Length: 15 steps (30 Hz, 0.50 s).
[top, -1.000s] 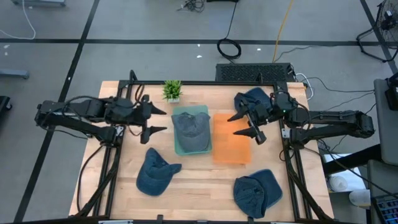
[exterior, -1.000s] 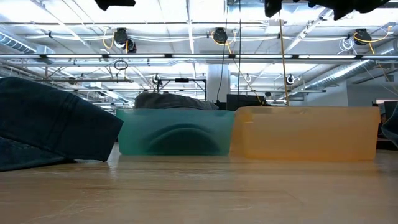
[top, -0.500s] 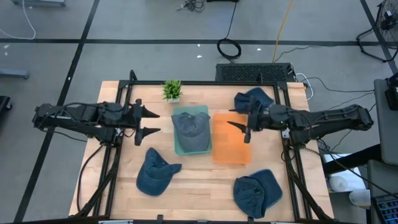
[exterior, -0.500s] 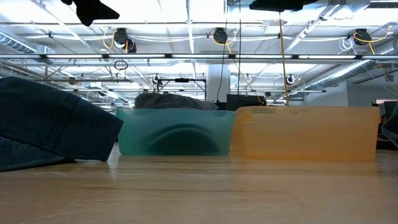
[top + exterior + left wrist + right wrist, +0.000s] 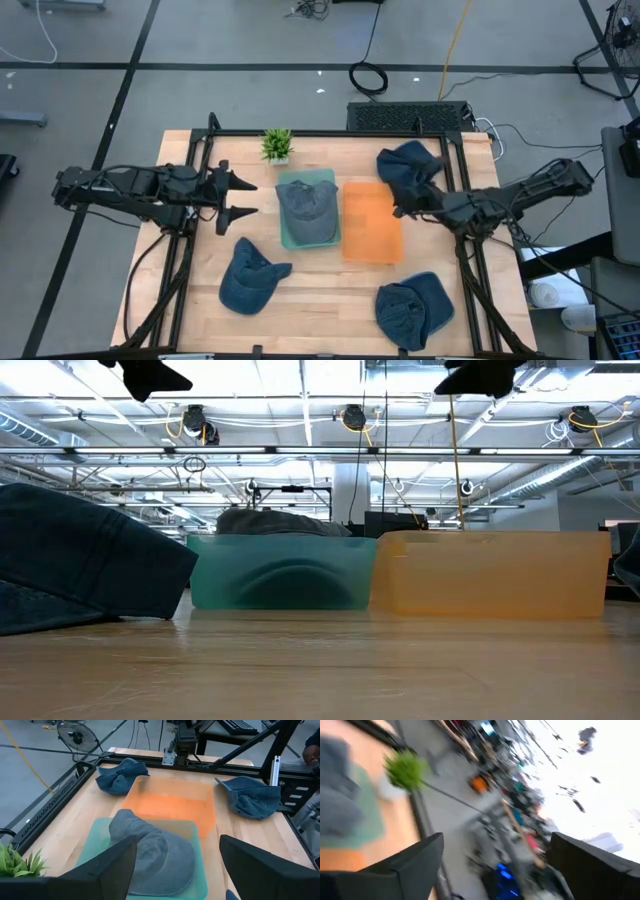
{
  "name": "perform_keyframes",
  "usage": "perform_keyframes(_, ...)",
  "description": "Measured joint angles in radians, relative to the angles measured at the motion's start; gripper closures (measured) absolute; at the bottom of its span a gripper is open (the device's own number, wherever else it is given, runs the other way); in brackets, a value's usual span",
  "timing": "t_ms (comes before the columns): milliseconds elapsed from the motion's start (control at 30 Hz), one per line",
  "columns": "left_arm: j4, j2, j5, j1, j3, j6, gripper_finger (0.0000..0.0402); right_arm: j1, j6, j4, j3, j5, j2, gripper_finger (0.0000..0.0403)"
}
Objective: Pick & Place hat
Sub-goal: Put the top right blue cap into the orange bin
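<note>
Several blue denim hats are in view. One hat lies inside the teal bin, also seen in the left wrist view as hat in bin. Next to it stands the orange bin with nothing in it. More hats lie on the table at the far right, near left and near right. My left gripper hovers open to the left of the teal bin, pointing at it. My right gripper hovers open at the orange bin's right side, raised above the table.
A small green plant stands at the far edge, behind the teal bin. Dark frame rails run along the table's left and right sides. In the low view the near-left hat fills the left foreground. Bare wood lies between the two near hats.
My right gripper has drawn back from over the orange bin toward the table's right edge and has swung and rolled about its wrist; its view is blurred. My left gripper has pulled back a little toward the left edge and sunk slightly. No hat has moved.
</note>
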Motion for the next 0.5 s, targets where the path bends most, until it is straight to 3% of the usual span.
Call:
perform_keyframes(267, 0.001, 0.000, 0.000, 0.000, 0.000, -0.006, 0.0127, 0.039, -0.204, 0.041, 0.000, 0.336, 0.000, 0.0033)
perform_keyframes(500, 0.002, 0.000, -0.001, 0.000, 0.000, -0.007, 0.0120, -0.035, -0.219, 0.055, 0.000, 0.356, -0.004, 0.0033)
